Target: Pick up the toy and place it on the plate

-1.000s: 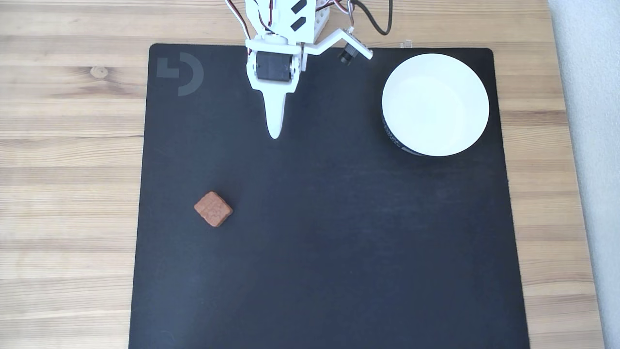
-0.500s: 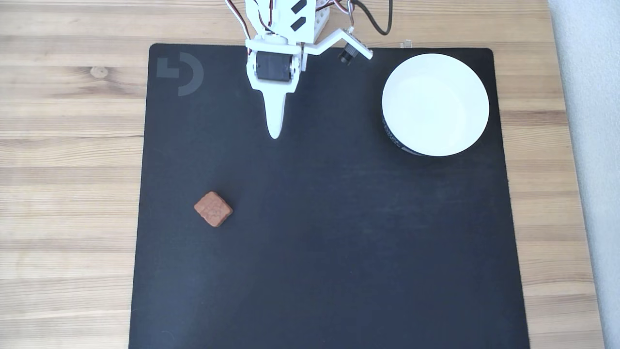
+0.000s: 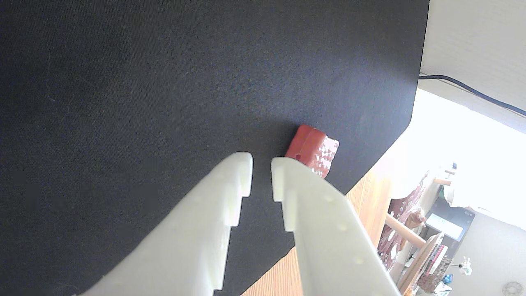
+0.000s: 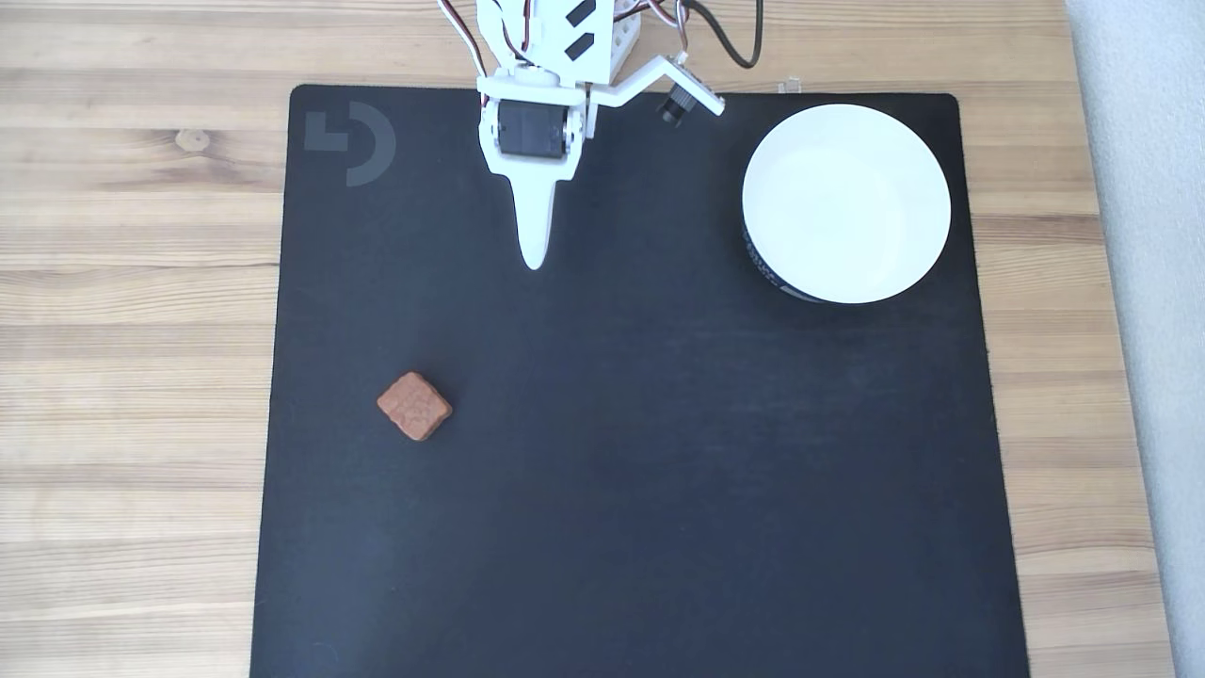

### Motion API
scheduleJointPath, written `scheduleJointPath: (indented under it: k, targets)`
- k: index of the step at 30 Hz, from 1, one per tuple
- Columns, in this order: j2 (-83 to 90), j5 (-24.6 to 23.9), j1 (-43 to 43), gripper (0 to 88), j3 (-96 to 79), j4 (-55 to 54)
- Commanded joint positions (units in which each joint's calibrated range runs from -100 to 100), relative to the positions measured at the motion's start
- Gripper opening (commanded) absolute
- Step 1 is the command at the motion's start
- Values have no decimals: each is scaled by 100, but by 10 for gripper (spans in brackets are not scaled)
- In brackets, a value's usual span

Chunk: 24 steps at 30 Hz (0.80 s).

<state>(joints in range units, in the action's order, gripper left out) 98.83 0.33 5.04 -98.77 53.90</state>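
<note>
Gripper (image 4: pixel 534 256): near mat's (image 4: pixel 640 471) top edge, empty, jaws a narrow gap apart in wrist view | Toy (image 4: pixel 414 406): flat on mat near its left edge, well apart from gripper | Plate (image 4: pixel 927 179): mat's top-right corner | Bare mat between all 3.

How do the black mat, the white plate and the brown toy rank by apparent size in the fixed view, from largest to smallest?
1. The black mat, by far the largest.
2. The plate, clearly smaller than the mat.
3. The toy, much smaller than the plate.
</note>
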Motion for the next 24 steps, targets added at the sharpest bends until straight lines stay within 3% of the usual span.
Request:
scheduleJointPath:
  k: [1,24]
  targets:
    - [67,-13,44,28,-60,12]
    - [17,-18,287,25,21,29]
